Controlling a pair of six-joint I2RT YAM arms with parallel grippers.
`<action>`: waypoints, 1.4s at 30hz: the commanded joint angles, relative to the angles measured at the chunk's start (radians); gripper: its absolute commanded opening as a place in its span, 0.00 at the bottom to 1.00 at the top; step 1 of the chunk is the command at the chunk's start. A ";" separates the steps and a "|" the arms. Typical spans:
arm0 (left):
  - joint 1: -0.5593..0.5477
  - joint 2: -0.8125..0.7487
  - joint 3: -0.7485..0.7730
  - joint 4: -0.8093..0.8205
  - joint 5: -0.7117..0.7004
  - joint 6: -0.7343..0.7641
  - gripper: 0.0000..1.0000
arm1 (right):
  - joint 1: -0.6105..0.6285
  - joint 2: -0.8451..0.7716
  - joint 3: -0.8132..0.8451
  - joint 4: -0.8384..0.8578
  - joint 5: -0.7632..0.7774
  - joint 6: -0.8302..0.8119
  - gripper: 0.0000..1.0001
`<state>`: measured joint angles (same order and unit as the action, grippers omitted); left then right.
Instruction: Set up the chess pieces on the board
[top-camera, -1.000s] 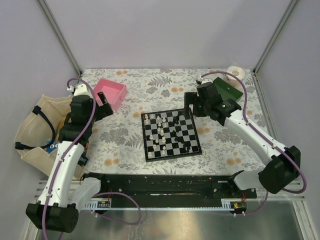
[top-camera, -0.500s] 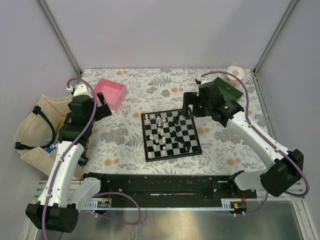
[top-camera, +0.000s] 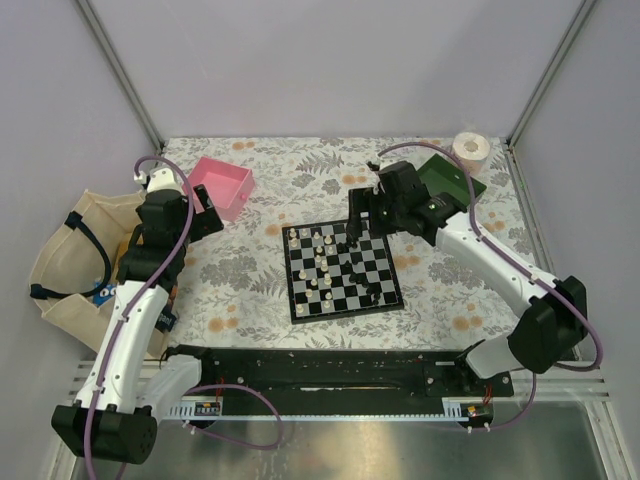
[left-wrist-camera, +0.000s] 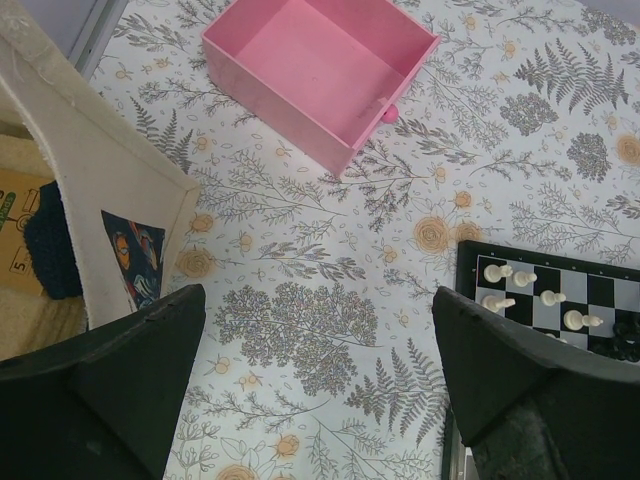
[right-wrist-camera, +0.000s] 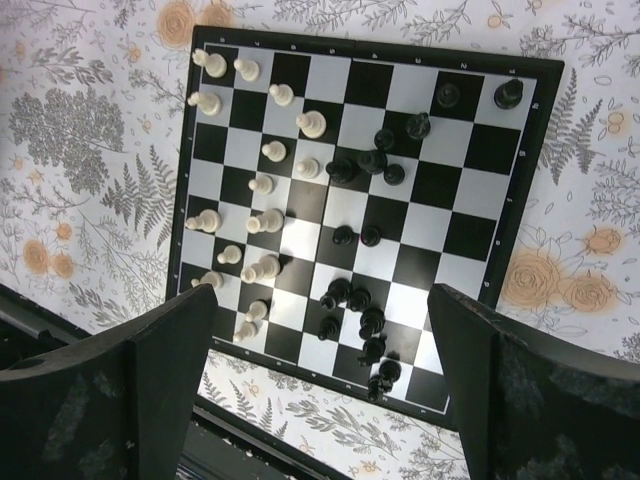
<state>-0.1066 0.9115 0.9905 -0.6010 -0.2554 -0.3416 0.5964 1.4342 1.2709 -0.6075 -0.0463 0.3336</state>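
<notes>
Chess pieces (right-wrist-camera: 343, 236) sit jumbled on the board (right-wrist-camera: 345, 85) straight below your right gripper (right-wrist-camera: 320, 300), jaws wide apart and empty; your left gripper (left-wrist-camera: 318, 295), also apart and empty, hangs off the board's edge, farther away.

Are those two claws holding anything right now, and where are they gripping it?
Nothing. The right gripper hangs open and empty above the board; the left gripper is open and empty over the table.
</notes>
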 joint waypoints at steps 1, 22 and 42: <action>0.004 0.001 0.010 0.012 -0.024 -0.016 0.99 | 0.011 0.048 0.111 -0.009 -0.001 -0.008 0.95; 0.084 0.033 0.014 0.018 0.099 -0.046 0.99 | 0.066 0.158 0.142 -0.097 0.117 0.012 0.68; 0.097 0.041 0.005 0.020 0.137 -0.054 0.99 | 0.045 0.396 0.314 -0.121 0.181 0.031 0.59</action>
<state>-0.0174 0.9520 0.9905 -0.6044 -0.1406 -0.3874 0.6514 1.8137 1.5341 -0.7296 0.1394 0.3378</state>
